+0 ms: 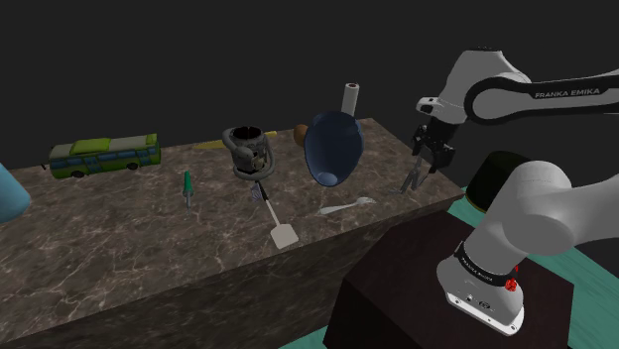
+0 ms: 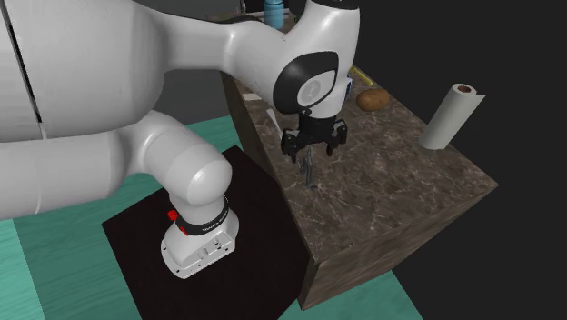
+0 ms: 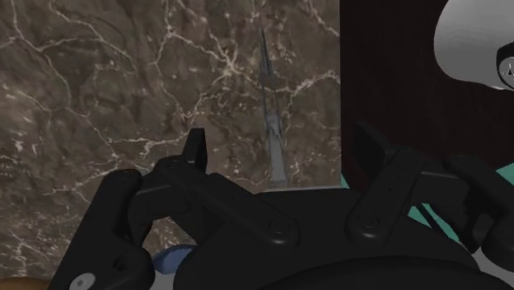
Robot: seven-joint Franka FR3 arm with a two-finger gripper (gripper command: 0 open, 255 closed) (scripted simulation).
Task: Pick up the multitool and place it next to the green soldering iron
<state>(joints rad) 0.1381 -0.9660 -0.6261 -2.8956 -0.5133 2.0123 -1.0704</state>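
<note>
Likely a home kitchen: a dark marble-patterned bench [image 1: 119, 248] carries a paper-towel roll [image 2: 447, 116], a mug [image 1: 248, 149], a spatula [image 1: 281, 228] and a toy bus [image 1: 104, 155], above a teal floor [image 2: 23, 273].

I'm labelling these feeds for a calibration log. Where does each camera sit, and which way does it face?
Shoulder view: beside the stand, looking down along the marble counter; arm and claw show at its right.
Second exterior view: above and behind the arm, facing the counter's end; bulky arm links and claw show.
Wrist view: on the hand, looking down at the multitool between the open claw's fingers.
Shared: both exterior views show the white roll.
</note>
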